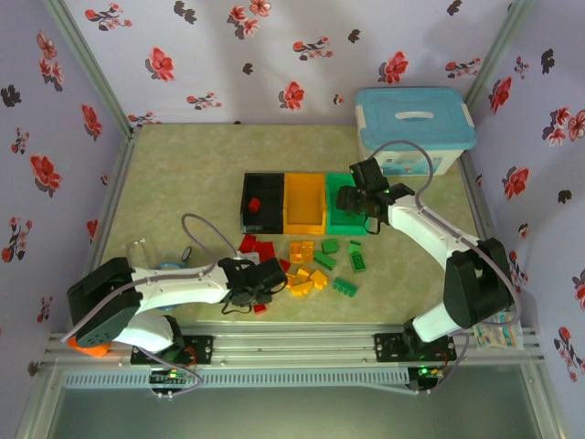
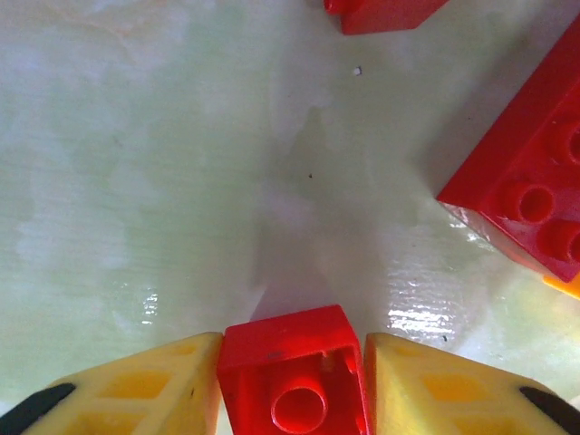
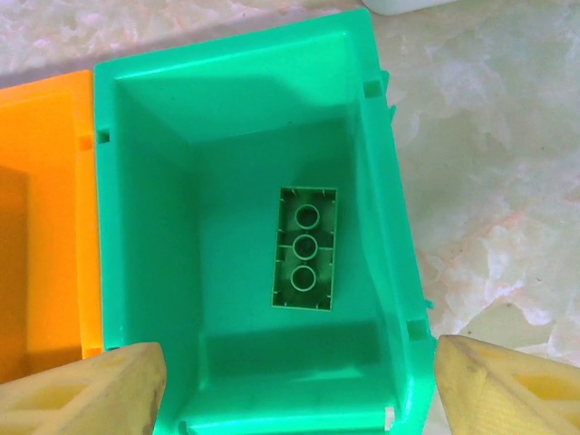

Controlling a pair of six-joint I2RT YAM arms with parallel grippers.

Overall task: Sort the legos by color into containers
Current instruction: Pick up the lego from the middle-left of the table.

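Note:
My left gripper (image 2: 292,381) is shut on a small red lego (image 2: 294,367), hollow underside toward the camera, just above the table. From above, the left gripper (image 1: 265,277) sits at the left edge of the pile of red, orange-yellow and green legos (image 1: 309,263). Another red lego (image 2: 526,195) lies to its right. The black bin (image 1: 245,219), orange bin (image 1: 304,205) and green bin (image 1: 340,219) stand in a row; the black one holds a red lego (image 1: 255,204). My right gripper (image 3: 299,385) hangs open over the green bin (image 3: 154,236), where a green lego (image 3: 304,247) lies upside down.
A large white tub with a light-blue lid (image 1: 413,123) stands at the back right, close behind the right arm. An orange object (image 1: 87,347) sits by the left arm's base. Floral walls enclose the table on three sides.

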